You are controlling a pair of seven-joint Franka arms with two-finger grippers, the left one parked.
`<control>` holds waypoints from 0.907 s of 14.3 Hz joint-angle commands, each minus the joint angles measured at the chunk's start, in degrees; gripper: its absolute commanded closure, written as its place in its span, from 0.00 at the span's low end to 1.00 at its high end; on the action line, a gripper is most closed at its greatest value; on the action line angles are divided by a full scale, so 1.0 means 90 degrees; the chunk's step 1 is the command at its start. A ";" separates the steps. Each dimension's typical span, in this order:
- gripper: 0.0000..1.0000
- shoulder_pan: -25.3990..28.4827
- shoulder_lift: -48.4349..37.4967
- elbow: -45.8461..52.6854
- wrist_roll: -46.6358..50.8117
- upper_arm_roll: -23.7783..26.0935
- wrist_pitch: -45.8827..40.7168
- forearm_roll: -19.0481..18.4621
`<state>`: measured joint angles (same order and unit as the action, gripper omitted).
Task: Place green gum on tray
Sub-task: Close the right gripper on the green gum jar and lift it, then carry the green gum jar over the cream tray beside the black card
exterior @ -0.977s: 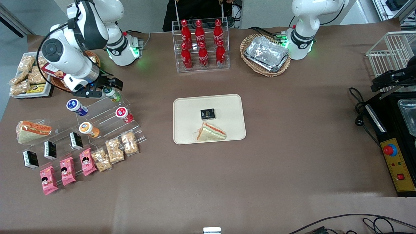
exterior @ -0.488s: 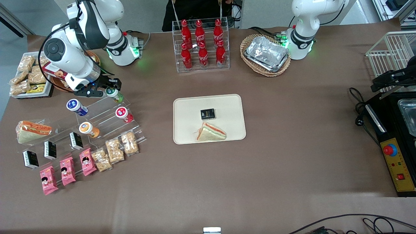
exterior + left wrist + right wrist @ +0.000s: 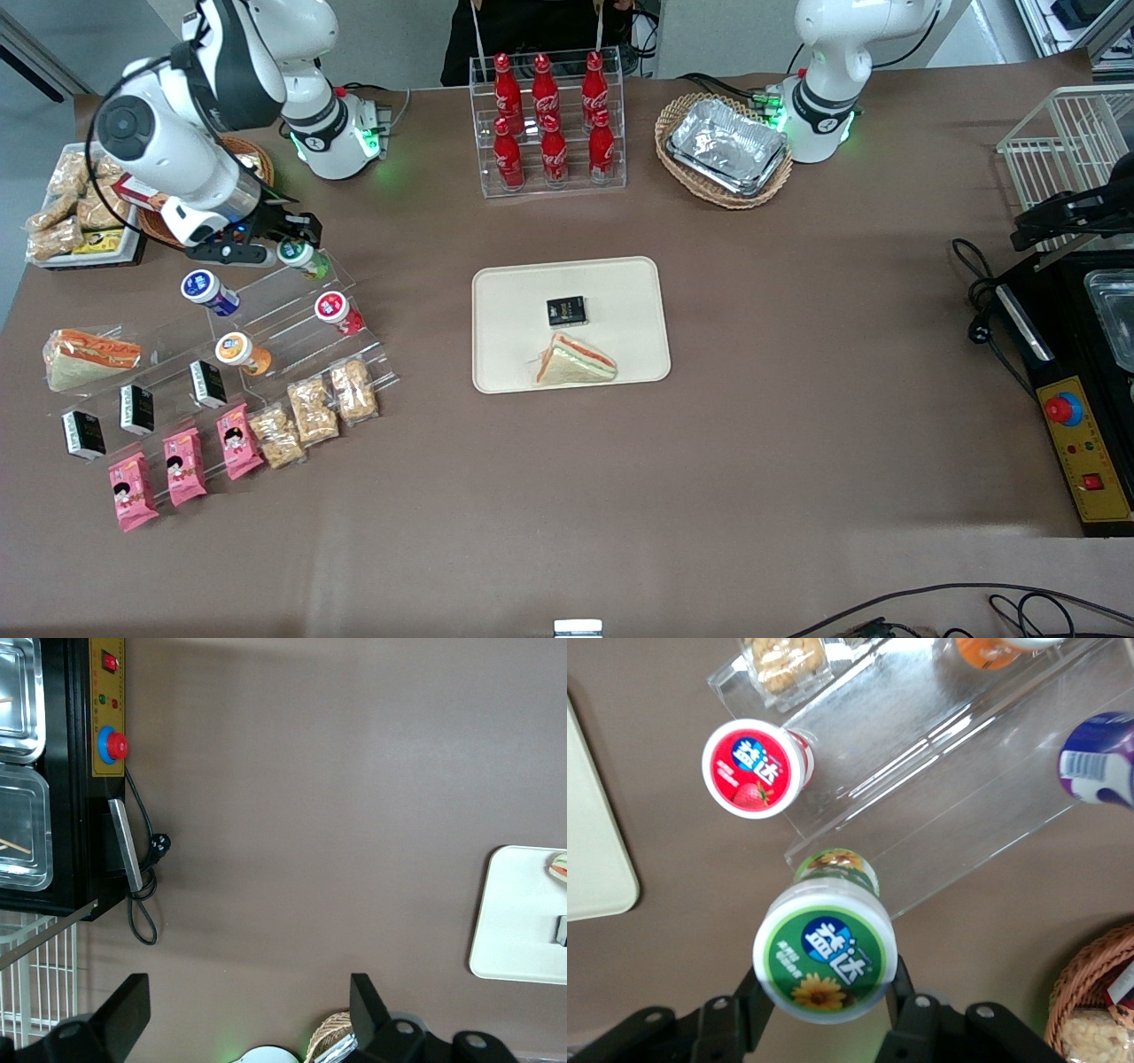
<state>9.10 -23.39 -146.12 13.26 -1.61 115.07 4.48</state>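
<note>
The green gum point(image 3: 303, 256) point(image 3: 825, 950) is a small green bottle with a white, green-ringed cap. My right gripper point(image 3: 288, 241) point(image 3: 826, 992) is shut on it, one finger on each side of the cap, and holds it at the top step of the clear acrylic rack point(image 3: 266, 306) point(image 3: 948, 806). The cream tray point(image 3: 570, 323) point(image 3: 594, 859) lies at the table's middle, toward the parked arm's end from the gum. It carries a black packet point(image 3: 566, 310) and a sandwich point(image 3: 574, 361).
On the rack sit a blue bottle point(image 3: 209, 292) point(image 3: 1099, 757), a red bottle point(image 3: 337, 311) point(image 3: 755, 768) and an orange bottle point(image 3: 241, 353). Snack packets point(image 3: 310, 409) line its front. A cola rack point(image 3: 549, 120) and a foil-container basket point(image 3: 725, 149) stand farther back.
The gripper has closed on the green gum at the rack's top step, but has not yet lifted it.
</note>
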 commanded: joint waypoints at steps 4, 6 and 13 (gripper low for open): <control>0.83 -0.0024 -0.0076 0.1233 -0.0107 -0.0066 -0.1016 0.0030; 0.83 -0.0160 0.0001 0.1984 -0.0136 -0.0066 -0.1407 0.0030; 0.83 -0.0161 0.0607 0.3804 -0.0048 -0.0105 -0.2630 0.0079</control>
<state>7.54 -22.01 -116.78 12.98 -2.70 94.30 4.47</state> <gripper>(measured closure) 0.449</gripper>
